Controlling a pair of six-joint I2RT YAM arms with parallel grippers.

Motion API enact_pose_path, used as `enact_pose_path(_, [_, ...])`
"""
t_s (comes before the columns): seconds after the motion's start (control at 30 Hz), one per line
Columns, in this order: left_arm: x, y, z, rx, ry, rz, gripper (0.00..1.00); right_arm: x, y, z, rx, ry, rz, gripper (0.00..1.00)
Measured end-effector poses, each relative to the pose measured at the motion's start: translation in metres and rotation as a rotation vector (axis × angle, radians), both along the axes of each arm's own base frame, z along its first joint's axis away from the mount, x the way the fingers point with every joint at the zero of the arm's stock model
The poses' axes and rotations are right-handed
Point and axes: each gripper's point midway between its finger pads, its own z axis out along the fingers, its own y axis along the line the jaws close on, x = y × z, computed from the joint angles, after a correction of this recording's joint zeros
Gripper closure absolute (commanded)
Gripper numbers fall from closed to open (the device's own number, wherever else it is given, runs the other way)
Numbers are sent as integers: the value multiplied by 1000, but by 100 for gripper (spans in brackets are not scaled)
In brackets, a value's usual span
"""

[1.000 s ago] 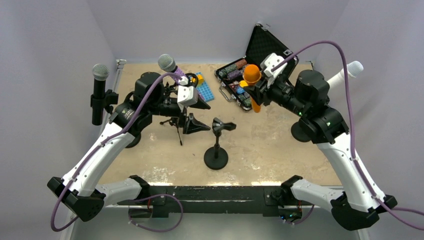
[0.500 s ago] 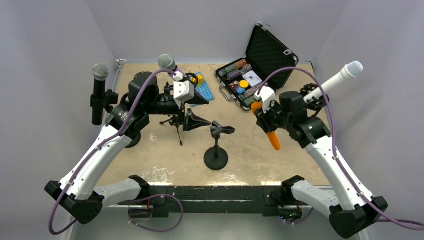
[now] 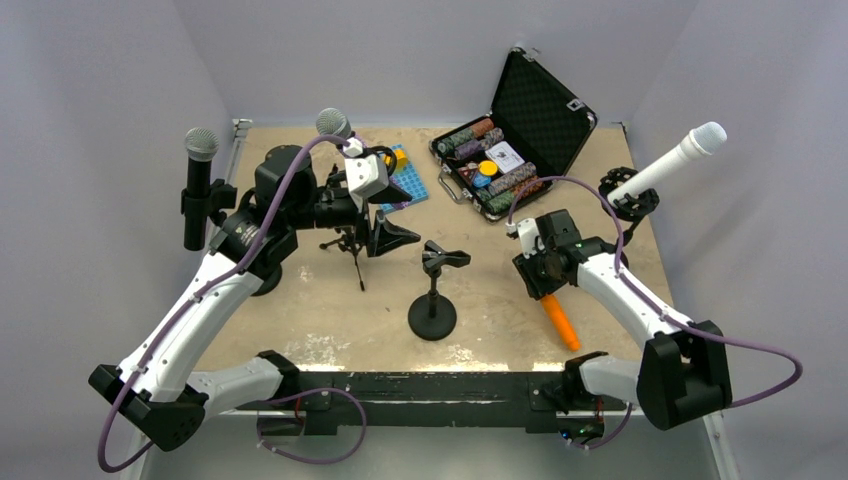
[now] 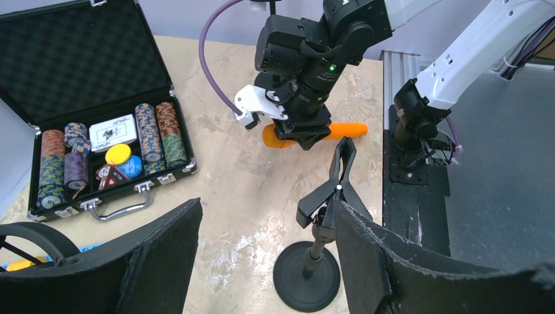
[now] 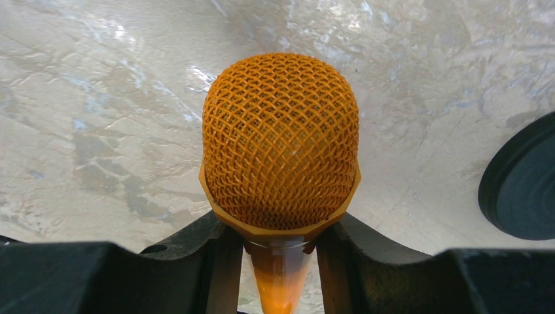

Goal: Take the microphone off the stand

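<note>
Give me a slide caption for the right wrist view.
Right gripper clamps the orange mic below its mesh head, over the table; stand base at right edge.

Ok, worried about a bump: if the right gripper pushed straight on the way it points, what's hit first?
Likely the table, right past the orange microphone the right gripper holds; the black stand base sits off to one side. Gap unclear.

White links and black joints were seen on the left arm (image 3: 190,320) and right arm (image 3: 625,295); the left gripper (image 4: 265,222) was black, and purple cables (image 4: 203,36) were run along each.
</note>
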Motion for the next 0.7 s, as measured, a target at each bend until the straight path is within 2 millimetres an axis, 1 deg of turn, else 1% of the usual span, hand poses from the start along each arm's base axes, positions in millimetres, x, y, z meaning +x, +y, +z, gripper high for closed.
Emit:
enact_pose_path(0.03, [0, 0, 1, -1, -2, 1, 23, 0, -3, -3, -3, 11, -12, 100])
enact_pose_path(0.07, [0, 1, 1, -2, -3, 3, 23, 0, -5, -5, -5, 19, -22, 96])
enact_pose_path(0.1, [0, 1, 1, -3, -5, 5, 23, 1, -6, -7, -6, 23, -28, 88])
enact_pose_path(0.13, [1, 1, 2, -3, -6, 6, 23, 1, -7, -9, -7, 29, -32, 77])
enact_pose_path(0.2, [1, 1, 1, -4, 0, 7, 22, 2, -8, -15, -11, 41, -37, 50])
enact_pose_path(0.23, [1, 1, 1, -5, 2, 8, 23, 2, -8, -18, -13, 46, -37, 40])
enact_pose_path(0.3, [1, 1, -1, -5, 8, 10, 23, 1, -9, -22, -15, 55, -35, 30])
enact_pose_path(0.33, [1, 1, -3, -4, 13, 10, 22, -1, -9, -24, -16, 61, -33, 25])
enact_pose_path(0.4, [2, 1, -4, -2, 16, 11, 23, -2, -9, -26, -16, 64, -28, 19])
enact_pose_path(0.53, [2, 3, -4, -4, 13, 14, 23, -1, -10, -27, -21, 65, -12, 14])
enact_pose_path(0.6, [1, 3, -4, -3, 14, 14, 23, -2, -11, -28, -31, 81, 2, 8])
enact_pose_path(0.7, [0, 4, -7, 6, 18, 11, 24, 4, -11, -20, -47, 109, 28, 4])
